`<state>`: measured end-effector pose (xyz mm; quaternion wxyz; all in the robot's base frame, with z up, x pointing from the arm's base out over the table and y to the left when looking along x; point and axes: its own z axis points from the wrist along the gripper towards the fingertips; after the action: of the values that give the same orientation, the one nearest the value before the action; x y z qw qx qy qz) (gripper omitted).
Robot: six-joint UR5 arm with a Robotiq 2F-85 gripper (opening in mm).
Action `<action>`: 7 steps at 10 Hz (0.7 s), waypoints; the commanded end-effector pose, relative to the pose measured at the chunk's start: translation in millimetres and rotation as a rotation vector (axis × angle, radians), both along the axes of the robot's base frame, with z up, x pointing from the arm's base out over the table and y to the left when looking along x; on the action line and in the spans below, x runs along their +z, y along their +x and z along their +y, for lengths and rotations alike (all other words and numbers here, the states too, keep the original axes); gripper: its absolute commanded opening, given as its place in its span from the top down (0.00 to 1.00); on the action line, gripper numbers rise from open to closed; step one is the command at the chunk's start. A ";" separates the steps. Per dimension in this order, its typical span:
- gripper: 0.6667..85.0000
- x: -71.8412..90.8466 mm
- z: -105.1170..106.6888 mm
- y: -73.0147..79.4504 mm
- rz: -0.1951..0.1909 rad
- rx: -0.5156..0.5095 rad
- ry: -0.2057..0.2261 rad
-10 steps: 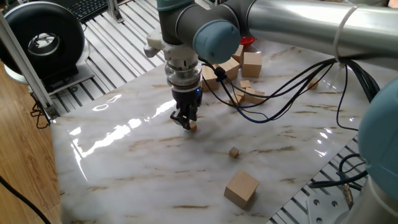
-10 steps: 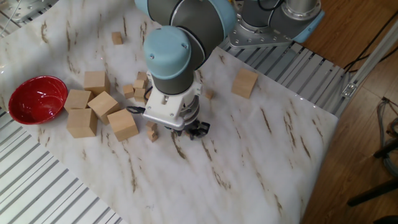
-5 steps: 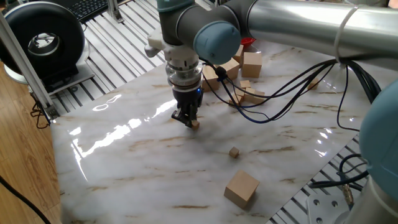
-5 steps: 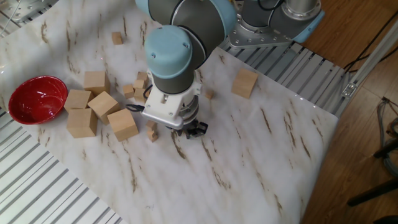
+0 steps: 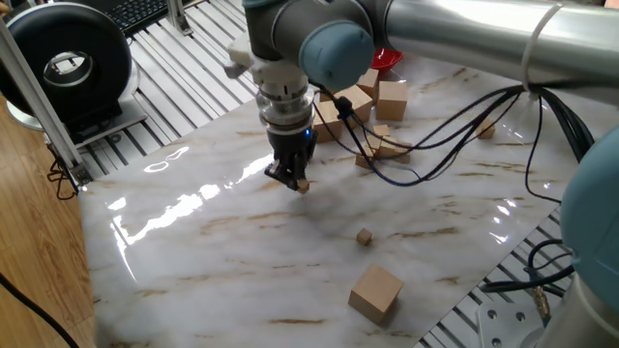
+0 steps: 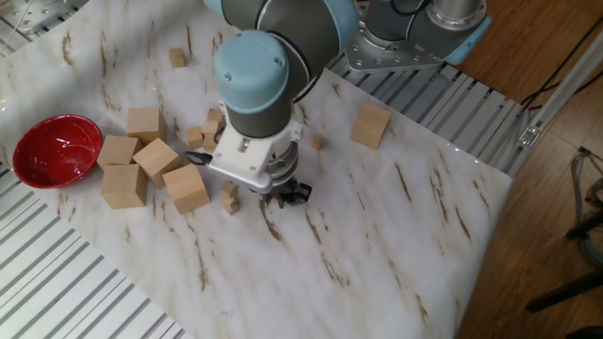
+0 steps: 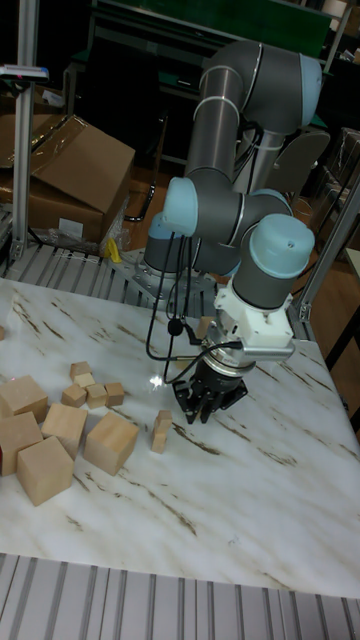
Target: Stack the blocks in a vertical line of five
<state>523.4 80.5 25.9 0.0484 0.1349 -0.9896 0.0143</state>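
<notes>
The marble-topped bench (image 5: 222, 251) carries the same spread as a second ago: nothing lying on it has shifted. The arm (image 6: 254, 85) has moved, though. Its wrist sat lower and slightly nearer the front edge a second ago; now it is raised a little and carried a short way toward the pile.

Five large wooden cubes (image 6: 187, 188) lie clustered beside the red bowl (image 6: 52, 149), and a sixth large cube (image 5: 375, 292) sits alone near the bench's edge, well apart from the rest. A few medium cubes (image 7: 95, 394) lie in a loose group behind the large ones.

The pincer (image 5: 293, 180) points straight down, its fingers closed on one tiny block (image 5: 303, 186), which shows as a pale corner at the fingertips. A second ago that block was down at the marble; now it hangs just clear of the surface, with its shadow below it. In the other fixed view and the tall fixed view the held block is hidden behind the dark fingers.

Three tiny blocks (image 7: 160, 430) stand one on the other just beside the pincer. Another tiny block (image 5: 364, 236) rests alone on open marble, between the pincer and the lone large cube.
</notes>
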 end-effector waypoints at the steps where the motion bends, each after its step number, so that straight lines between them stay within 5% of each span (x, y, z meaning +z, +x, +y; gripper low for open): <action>1: 0.72 30.0 -20.6 26.6 -0.017 0.002 -0.070; 3: 0.78 39.0 7.0 39.3 -0.028 -0.130 0.023; 5: 0.78 45.5 5.8 35.4 -0.005 -0.152 0.021; 7: 0.78 55.9 -16.0 45.1 0.001 -0.102 -0.033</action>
<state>558.9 74.6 67.5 0.0459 0.0837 -0.9952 0.0208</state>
